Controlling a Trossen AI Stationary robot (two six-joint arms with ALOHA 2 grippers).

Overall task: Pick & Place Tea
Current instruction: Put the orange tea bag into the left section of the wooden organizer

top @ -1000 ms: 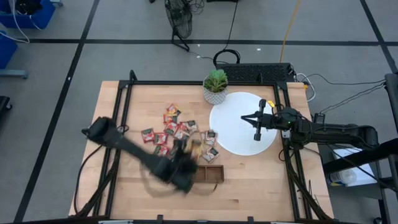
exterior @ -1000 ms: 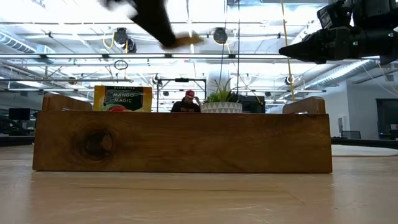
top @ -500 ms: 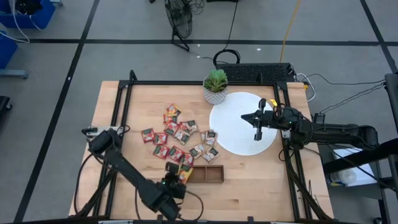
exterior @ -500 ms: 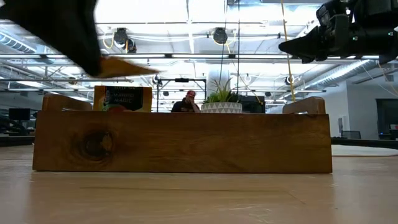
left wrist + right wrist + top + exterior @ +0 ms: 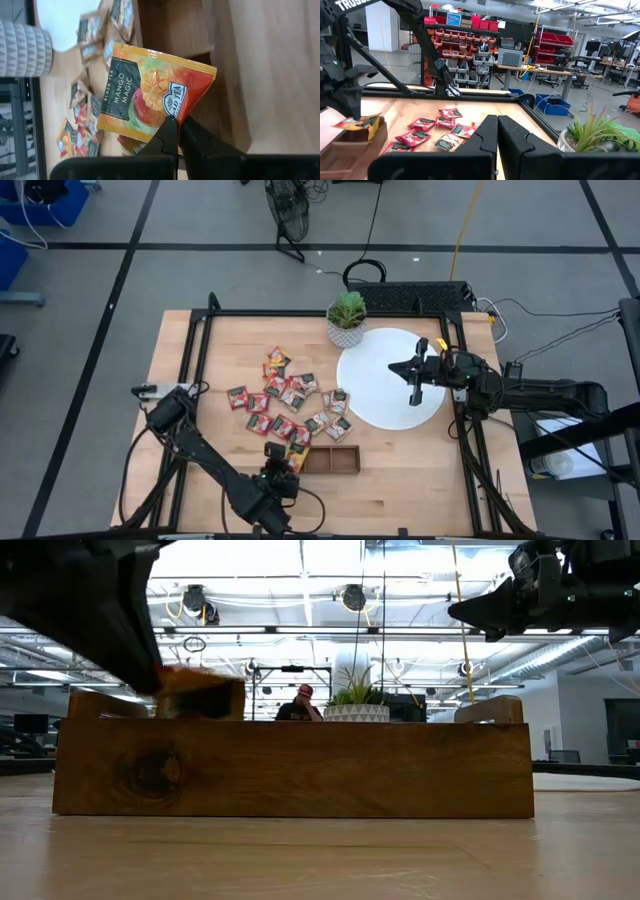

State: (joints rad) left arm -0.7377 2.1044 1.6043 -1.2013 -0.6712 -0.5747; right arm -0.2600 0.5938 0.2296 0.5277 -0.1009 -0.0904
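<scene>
My left gripper (image 5: 283,469) hangs just above the left end of the brown wooden tray (image 5: 338,459), shut on an orange-yellow "Mango Magic" tea sachet (image 5: 145,95). In the low view that sachet (image 5: 200,692) is level with the tray's top edge (image 5: 300,723). A second orange sachet (image 5: 131,145) peeks out beneath it. The other sachets, mostly red, lie flat in a loose pile (image 5: 285,395) on the table, left of the white disc (image 5: 380,400). My right gripper (image 5: 402,370) is shut and holds nothing, raised over the disc. My left gripper pinches the sachet's edge (image 5: 169,114) between its two fingertips (image 5: 165,131), only a little way in. The fingers come slanting from the table's near-left side. The sachet lies nearly flat, sticks out beyond the fingers, and is lifted clear over the tray's left compartment (image 5: 357,142).
A small potted plant (image 5: 347,320) stands at the far edge of the disc. A black frame (image 5: 200,360) runs round the table top. The tray's middle and right compartments (image 5: 345,459) show bare wood. A person (image 5: 302,703) sits in the room beyond the table.
My left gripper has carried the orange-yellow sachet down and toward the table's left, from higher up to just above the tray's left end. The left arm has swung toward the near edge. My right gripper has stayed over the disc.
</scene>
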